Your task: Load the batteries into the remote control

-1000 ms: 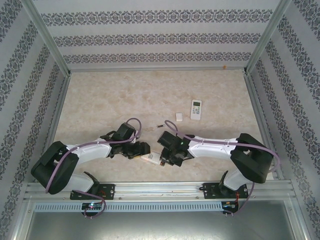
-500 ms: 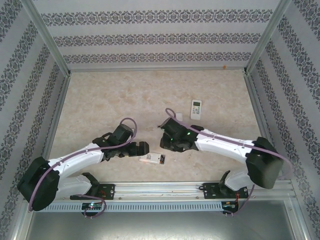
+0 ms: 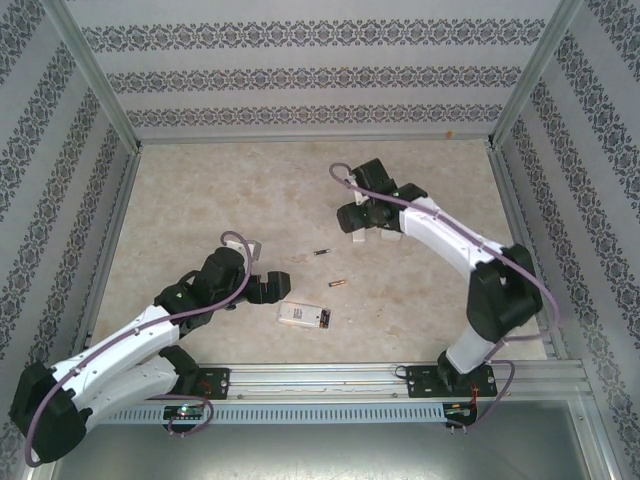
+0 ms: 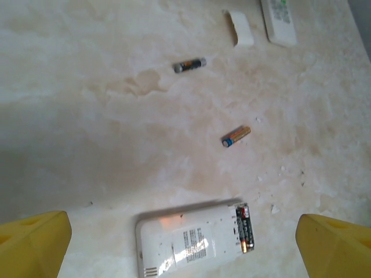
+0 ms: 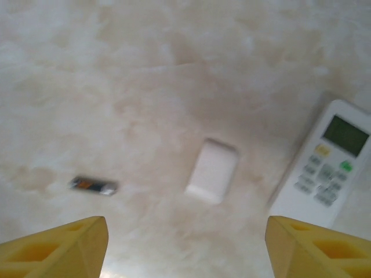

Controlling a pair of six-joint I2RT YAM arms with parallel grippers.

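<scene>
The remote control (image 3: 304, 315) lies face down near the front of the table, its battery bay open at the right end. Two of the batteries (image 4: 244, 227) sit in that bay. Two more batteries lie loose beyond it, one (image 4: 236, 136) close and one (image 4: 189, 65) farther off, the latter also in the right wrist view (image 5: 93, 185). My left gripper (image 3: 272, 287) hovers open just left of the remote (image 4: 191, 240), touching nothing. My right gripper (image 3: 362, 218) hangs open at the back right, above the small white cover (image 5: 213, 169).
A second white remote (image 5: 324, 165) lies face up, screen and buttons showing, right of the cover (image 4: 240, 28). Patterned walls and metal frame posts (image 3: 100, 90) enclose the marble-look table (image 3: 200, 200). The arm bases stand on the rail (image 3: 320, 380) at the near edge.
Both grippers have opened and drawn away from the face-down remote. The left arm pulled back to the left. The right arm swung to the back right, over the cover.
</scene>
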